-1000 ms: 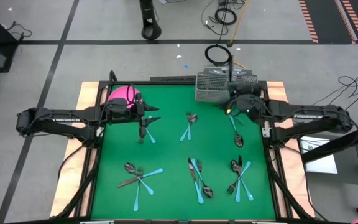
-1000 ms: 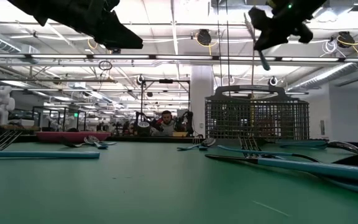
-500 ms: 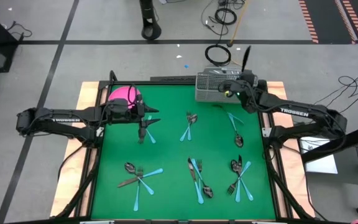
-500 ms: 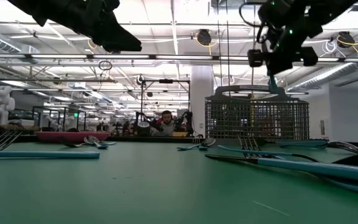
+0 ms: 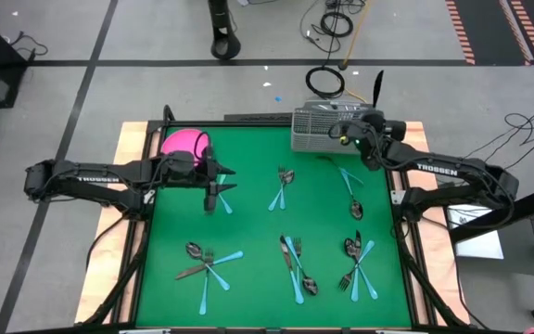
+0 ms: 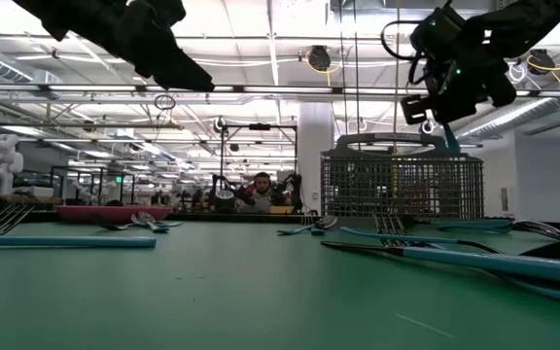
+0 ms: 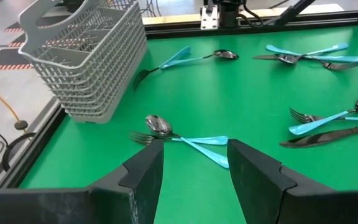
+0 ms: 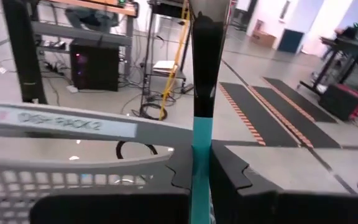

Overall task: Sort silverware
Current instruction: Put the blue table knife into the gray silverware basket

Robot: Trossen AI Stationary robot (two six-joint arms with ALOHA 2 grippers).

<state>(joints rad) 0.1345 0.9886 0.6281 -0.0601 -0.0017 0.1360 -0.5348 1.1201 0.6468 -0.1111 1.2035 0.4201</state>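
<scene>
My right gripper [image 5: 367, 141] hangs over the silver wire-mesh caddy [image 5: 327, 125] at the table's far edge, shut on a blue-handled knife [image 8: 201, 74]. My left gripper [image 7: 194, 163] is open above the green mat. It hovers over a crossed blue-handled fork and spoon [image 7: 185, 138] near the pink plate [image 5: 182, 141] and touches nothing. More silverware lies flat on the mat in small heaps [image 5: 281, 188], [image 5: 352, 195], [image 5: 207, 264], [image 5: 297, 266], [image 5: 358, 263]. My right gripper pinches the knife by its light-blue handle [image 8: 199, 155] between the two fingers. The fingers lie across the handle. The knife stands upright and lifted clear, its dark blade [image 5: 376, 88] pointing up. The handle's lower end [image 6: 452, 142] hangs just above the caddy's rim.
The caddy [image 6: 402, 185] stands upright on the far right of the mat, with a loop handle [image 8: 61, 121] across its top. The pink plate sits at the far left corner. Bare green mat [image 5: 248, 232] shows between the heaps. Wooden table edges frame the mat.
My right gripper has carried the knife from above the mat's right side toward the far edge and over the caddy, then moved down a little. The knife has turned with it from slanting to upright, blade up.
</scene>
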